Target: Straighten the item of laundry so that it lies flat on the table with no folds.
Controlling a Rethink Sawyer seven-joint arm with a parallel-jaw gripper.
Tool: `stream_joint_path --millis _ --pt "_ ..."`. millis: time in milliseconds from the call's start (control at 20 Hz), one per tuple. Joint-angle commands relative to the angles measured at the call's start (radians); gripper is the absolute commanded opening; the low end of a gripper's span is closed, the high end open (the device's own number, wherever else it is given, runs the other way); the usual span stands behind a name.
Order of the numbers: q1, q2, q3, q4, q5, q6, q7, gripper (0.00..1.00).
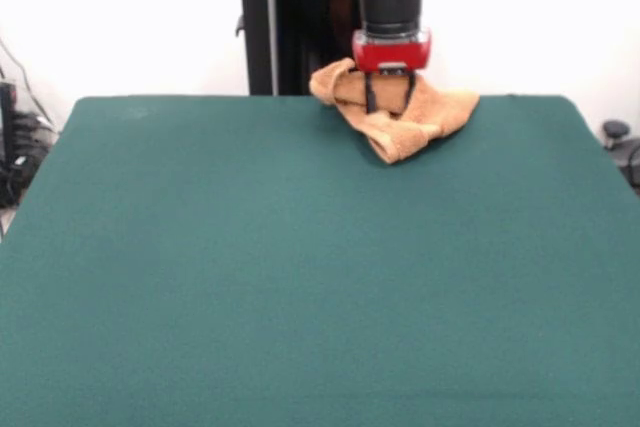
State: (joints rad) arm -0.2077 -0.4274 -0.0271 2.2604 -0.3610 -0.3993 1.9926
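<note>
The item of laundry (441,113), an orange-tan towel, lies crumpled in a folded heap at the far edge of the dark green table (300,267), right of centre. One fold rises at its left end and a thick lobe points toward the near side. My gripper (390,99) comes straight down onto the middle of the heap. It is open, with its two dark fingers (371,97) spread apart and pressed into the cloth, and towel shows between them.
The black pedestal (290,27) stands just behind the towel. Cables (20,147) hang off the table's left side, and a dark object (618,137) sits past the right edge.
</note>
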Motion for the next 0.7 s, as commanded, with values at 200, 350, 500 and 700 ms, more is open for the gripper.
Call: stream_joint_path --millis 200,350,500,700 --pt "0.074 0.361 -0.008 -0.211 0.126 -0.327 0.219 1.00" --pt "0.053 0.443 -0.001 -0.265 0.117 -0.414 0.207 1.00" --pt "0.027 0.487 0.011 -0.308 0.089 -0.457 0.190 1.00" --pt "0.021 0.500 0.010 -0.331 0.075 -0.464 0.163 1.00"
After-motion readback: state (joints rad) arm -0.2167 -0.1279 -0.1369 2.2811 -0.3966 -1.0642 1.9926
